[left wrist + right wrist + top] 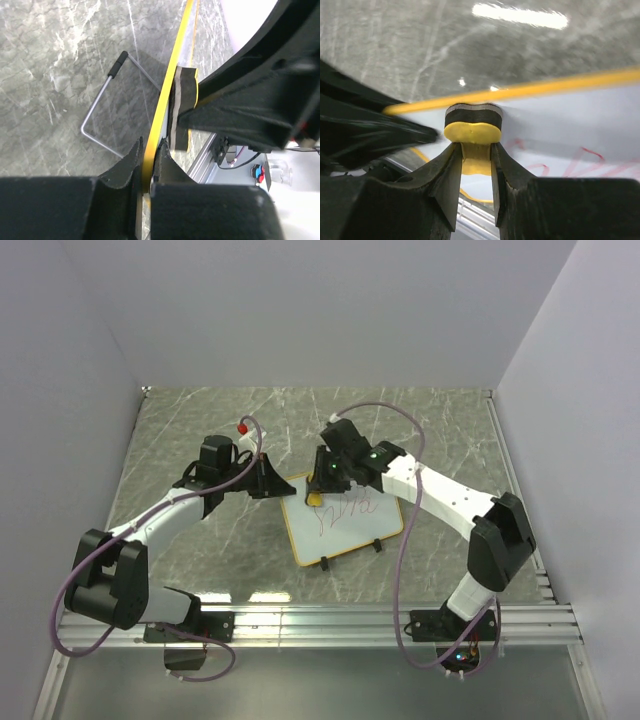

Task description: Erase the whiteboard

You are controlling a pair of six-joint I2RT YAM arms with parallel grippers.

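Top external: left gripper (pixel 272 480) clenches the ten-o'clock corner of the whiteboard (pixel 345 530); right gripper (pixel 318 490) grasps the eraser (pixel 472 125) against its eleven-o'clock edge, touching the board.

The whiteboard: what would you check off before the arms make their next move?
1. Hold: left gripper clamps the whiteboard by its yellow edge: ok.
2. Tool: right gripper is shut on the eraser: ok.
3. Eraser's dark felt side faces the board: ok.
4. Board clean: not ok, red scribbles are on it.
5. Clearance between the two grippers: cannot tell, they are close.
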